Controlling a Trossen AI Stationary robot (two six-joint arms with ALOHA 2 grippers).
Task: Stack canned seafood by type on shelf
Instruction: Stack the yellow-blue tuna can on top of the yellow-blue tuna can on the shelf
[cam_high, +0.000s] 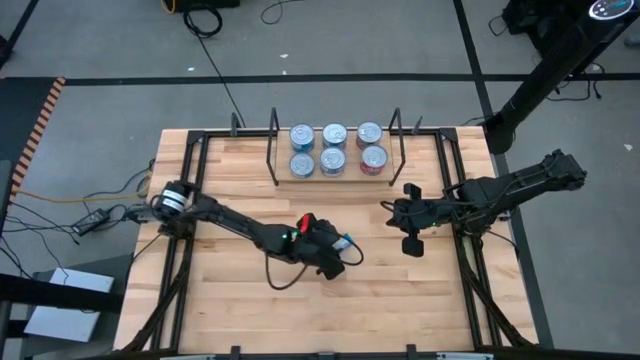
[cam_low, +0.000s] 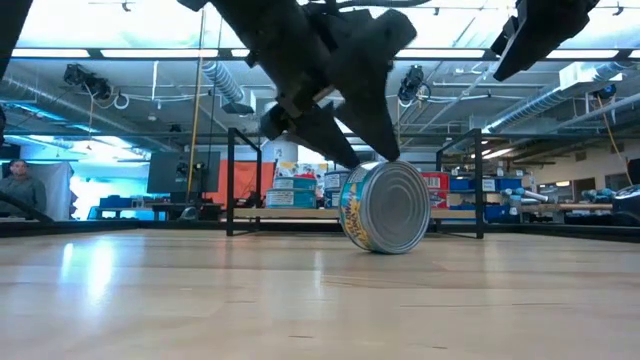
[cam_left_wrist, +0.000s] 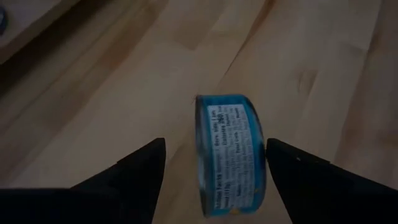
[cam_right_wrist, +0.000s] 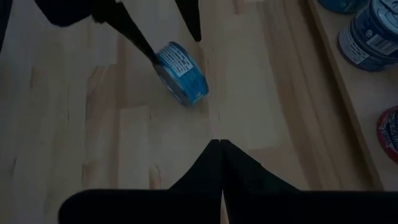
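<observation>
A blue-labelled can (cam_left_wrist: 230, 155) stands on its rim on the table, near the middle; it also shows in the low view (cam_low: 388, 206) and the right wrist view (cam_right_wrist: 180, 71). My left gripper (cam_left_wrist: 214, 149) is open, its fingers slanting down on either side of this can (cam_high: 345, 241). My right gripper (cam_right_wrist: 217, 146) is shut and empty, hovering to the can's right (cam_high: 390, 208). On the shelf (cam_high: 335, 178) at the far edge, between two black wire uprights (cam_high: 273, 150), stand blue cans (cam_high: 302, 164), teal cans (cam_high: 333, 160) and red cans (cam_high: 374, 157). My left gripper has one finger (cam_left_wrist: 292, 168) close against the can's flat face and the other (cam_left_wrist: 143, 165) apart from it. I cannot tell whether the near finger touches. The can stands on its rim on the table, lid facing sideways.
Black metal frame rails (cam_high: 190, 170) run along the table's left and right sides (cam_high: 455, 160). Bare wood lies between the can and the shelf and toward the near edge. A person (cam_low: 18, 188) sits far off in the room behind.
</observation>
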